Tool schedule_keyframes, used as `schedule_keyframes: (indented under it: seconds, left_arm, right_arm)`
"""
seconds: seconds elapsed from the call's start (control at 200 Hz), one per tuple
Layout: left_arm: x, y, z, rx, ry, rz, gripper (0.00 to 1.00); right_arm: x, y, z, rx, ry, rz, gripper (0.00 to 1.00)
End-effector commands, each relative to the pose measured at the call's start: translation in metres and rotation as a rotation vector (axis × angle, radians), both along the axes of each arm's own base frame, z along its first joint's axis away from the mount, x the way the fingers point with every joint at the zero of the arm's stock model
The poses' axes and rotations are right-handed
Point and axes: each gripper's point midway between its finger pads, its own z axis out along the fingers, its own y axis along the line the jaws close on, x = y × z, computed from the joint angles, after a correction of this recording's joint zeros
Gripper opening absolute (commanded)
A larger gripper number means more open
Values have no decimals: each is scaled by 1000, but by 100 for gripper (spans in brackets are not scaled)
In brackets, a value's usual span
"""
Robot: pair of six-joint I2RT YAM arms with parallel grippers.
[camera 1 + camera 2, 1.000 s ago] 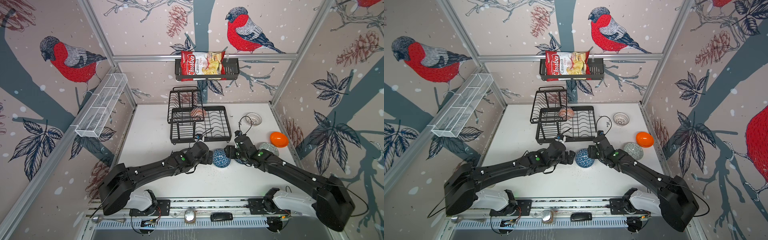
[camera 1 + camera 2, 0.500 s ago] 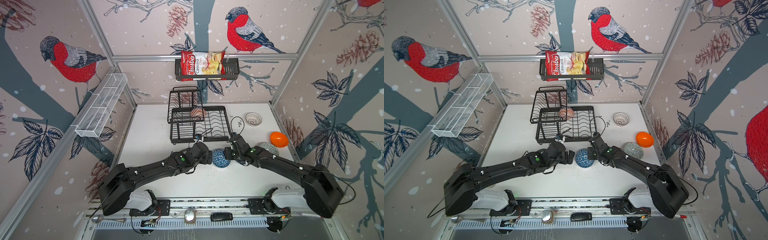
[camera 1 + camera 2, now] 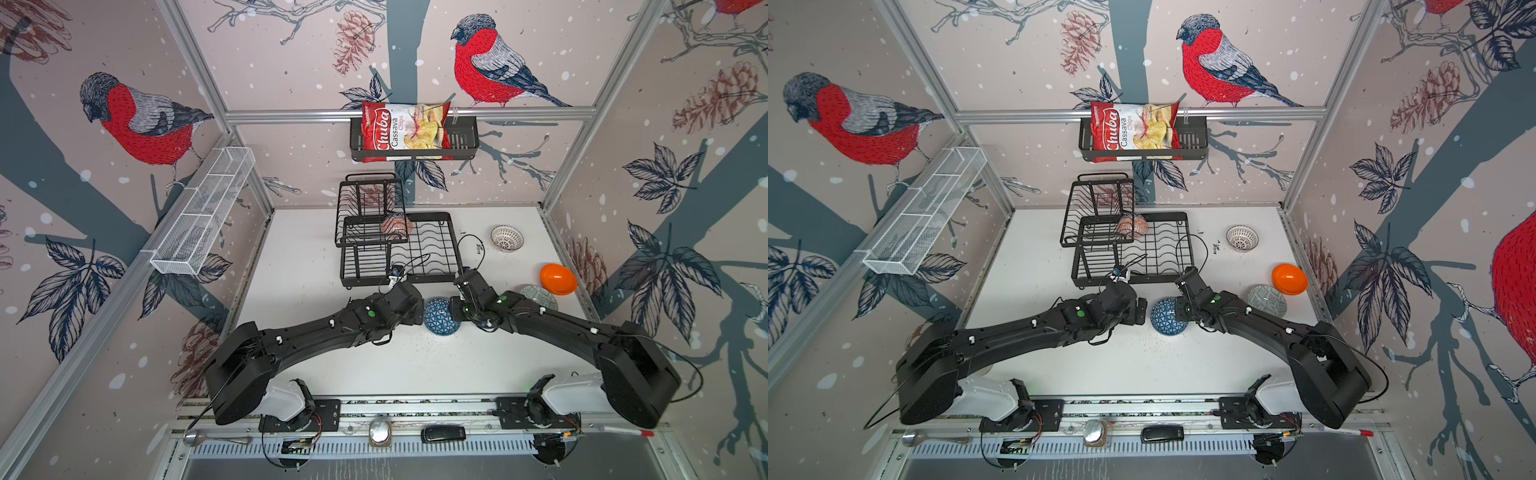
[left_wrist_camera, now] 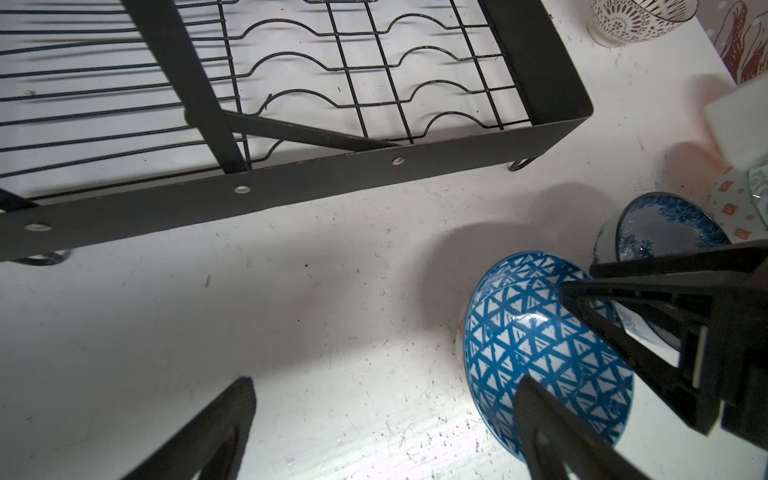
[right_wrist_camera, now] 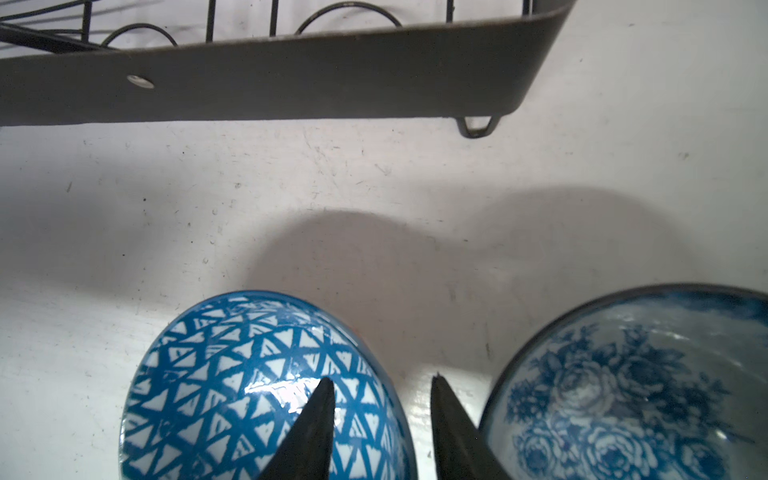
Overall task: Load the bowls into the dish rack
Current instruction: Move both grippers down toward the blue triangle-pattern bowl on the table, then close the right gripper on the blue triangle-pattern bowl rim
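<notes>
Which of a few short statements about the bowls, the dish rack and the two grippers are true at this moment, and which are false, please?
1. The orange-white patterned round bowl sits in the large black wire dish rack. True.
2. The plain bright orange bowl is in the rack too. False: it stands on the white table, near the right wall.
3. The left gripper is shut. False: its jaws stand wide open beside the blue triangle-patterned bowl.
4. The right gripper has one finger on each side of the blue triangle-patterned bowl's rim. True.
</notes>
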Motion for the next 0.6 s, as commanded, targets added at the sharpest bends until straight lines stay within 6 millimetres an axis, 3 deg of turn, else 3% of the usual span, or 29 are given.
schedule_keyframes:
  seconds: [0.0, 0.285, 0.595]
  left_arm:
    - [0, 3, 2, 8, -5, 9, 97]
    - [-1, 1, 2, 1, 6, -4, 97]
    - [0, -2, 14, -153, 1, -14, 97]
  right_arm:
    - [-2, -1, -3, -9, 6, 11, 38]
    - [-4, 1, -12, -13, 30, 19, 22]
    - [-4, 0, -11, -4, 23, 12, 4]
